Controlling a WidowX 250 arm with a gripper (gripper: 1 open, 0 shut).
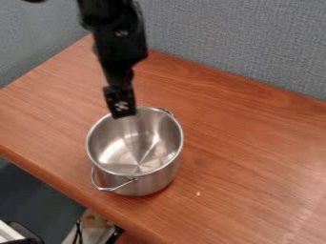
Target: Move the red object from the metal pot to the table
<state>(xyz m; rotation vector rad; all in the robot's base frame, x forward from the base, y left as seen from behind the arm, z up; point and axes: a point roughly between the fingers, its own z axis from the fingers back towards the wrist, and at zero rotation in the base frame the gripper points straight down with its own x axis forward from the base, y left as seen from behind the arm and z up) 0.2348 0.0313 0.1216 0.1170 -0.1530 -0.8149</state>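
Jaws [120, 101] spread wide, grasping nothing, hover above the metal pot's [133, 152] far rim.

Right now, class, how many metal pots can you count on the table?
1. The pot stands on the table near its front edge, just below the robot's hand. Nothing in view could hide another.

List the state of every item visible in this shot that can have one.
metal pot: upright on the table, nothing visible inside, handle hanging at the front.
pincer: open, pointing down just above the pot's far-left rim, holding nothing.
table: bare wood around the pot; no red object in view.
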